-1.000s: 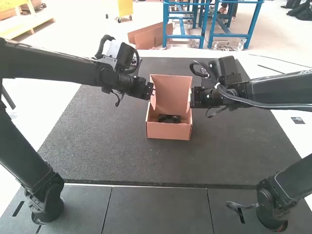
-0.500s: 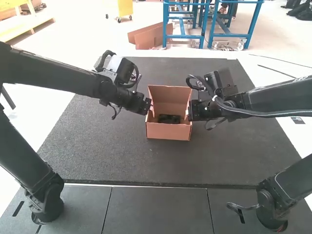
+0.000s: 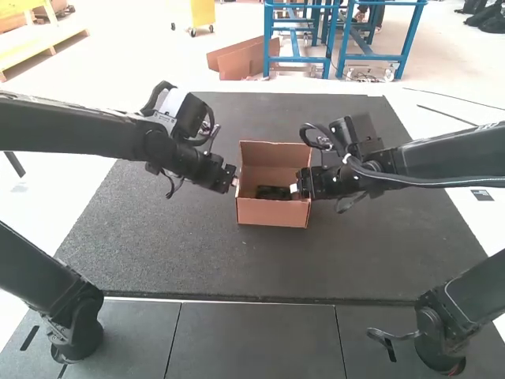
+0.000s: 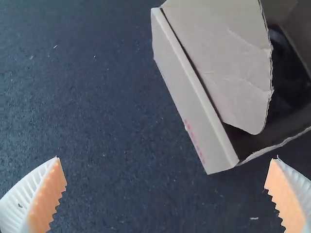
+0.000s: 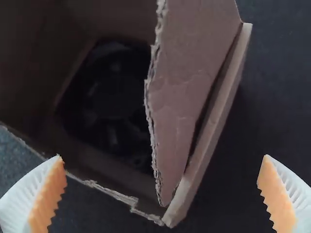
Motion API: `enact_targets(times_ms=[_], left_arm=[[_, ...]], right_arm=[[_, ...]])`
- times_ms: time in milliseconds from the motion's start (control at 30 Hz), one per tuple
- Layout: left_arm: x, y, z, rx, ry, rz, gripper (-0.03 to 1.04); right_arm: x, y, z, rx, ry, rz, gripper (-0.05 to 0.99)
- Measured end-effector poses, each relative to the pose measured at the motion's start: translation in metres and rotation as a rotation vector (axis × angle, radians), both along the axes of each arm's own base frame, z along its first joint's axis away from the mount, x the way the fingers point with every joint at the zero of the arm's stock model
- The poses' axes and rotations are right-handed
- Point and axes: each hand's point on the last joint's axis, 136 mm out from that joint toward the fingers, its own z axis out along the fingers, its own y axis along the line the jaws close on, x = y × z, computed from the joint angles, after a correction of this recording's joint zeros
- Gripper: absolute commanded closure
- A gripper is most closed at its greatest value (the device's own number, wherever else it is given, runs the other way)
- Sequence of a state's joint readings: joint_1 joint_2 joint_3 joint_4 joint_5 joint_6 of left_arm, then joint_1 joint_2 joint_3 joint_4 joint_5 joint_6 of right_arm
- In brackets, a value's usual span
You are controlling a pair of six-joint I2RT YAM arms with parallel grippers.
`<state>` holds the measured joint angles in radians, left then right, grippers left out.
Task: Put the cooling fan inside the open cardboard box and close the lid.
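The small cardboard box [image 3: 272,209] sits mid-mat with its top open and its lid [image 3: 273,158] raised at the back. The black cooling fan [image 3: 273,191] lies inside, dark in the right wrist view [image 5: 109,114]. My left gripper [image 3: 230,178] hangs open just outside the box's left wall, and its wrist view shows that side's flap [image 4: 228,73] leaning in over the opening. My right gripper [image 3: 298,188] is open at the right wall, with the right side flap [image 5: 189,97] leaning inward between its fingers [image 5: 46,194]. Neither gripper holds anything.
The box stands on a black mat [image 3: 158,237] with open room on every side. Pale floor borders the mat, and a flattened cardboard piece [image 3: 241,57] lies far behind it.
The lid's top edge has dropped from its tall upright stand. Both grippers have come down and toward the front, from beside the lid to the box's side walls.
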<state>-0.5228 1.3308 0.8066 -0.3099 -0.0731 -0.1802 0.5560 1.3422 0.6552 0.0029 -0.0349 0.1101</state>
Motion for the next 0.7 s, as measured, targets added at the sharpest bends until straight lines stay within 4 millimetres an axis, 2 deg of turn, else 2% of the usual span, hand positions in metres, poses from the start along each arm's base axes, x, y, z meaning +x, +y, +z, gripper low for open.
enact_targets(times_ms=[100,167,300,400,467,600,700], left_arm=[[-0.001,0.015,-0.002,0.039,0.006,0.035,0.04],[0.006,0.029,-0.001,0.063,-0.011,0.079,0.04],[0.040,0.058,0.023,0.085,-0.143,0.185,0.04],[0.066,0.068,0.044,0.099,-0.212,0.232,0.04],[0.084,0.065,0.052,0.109,-0.230,0.240,0.04],[0.113,0.048,0.056,0.108,-0.240,0.228,0.04],[0.127,0.021,0.057,0.097,-0.244,0.187,0.04]], right_arm=[[0.009,0.004,0.018,0.020,-0.035,-0.005,0.01],[0.016,0.005,0.038,0.046,-0.076,-0.014,0.01],[0.023,-0.005,0.083,0.107,-0.181,-0.045,0.01],[0.019,-0.014,0.104,0.125,-0.228,-0.057,0.01],[0.013,-0.019,0.108,0.115,-0.231,-0.052,0.01],[-0.003,-0.027,0.102,0.073,-0.199,-0.033,0.01],[-0.012,-0.030,0.098,0.051,-0.176,-0.016,0.01]])
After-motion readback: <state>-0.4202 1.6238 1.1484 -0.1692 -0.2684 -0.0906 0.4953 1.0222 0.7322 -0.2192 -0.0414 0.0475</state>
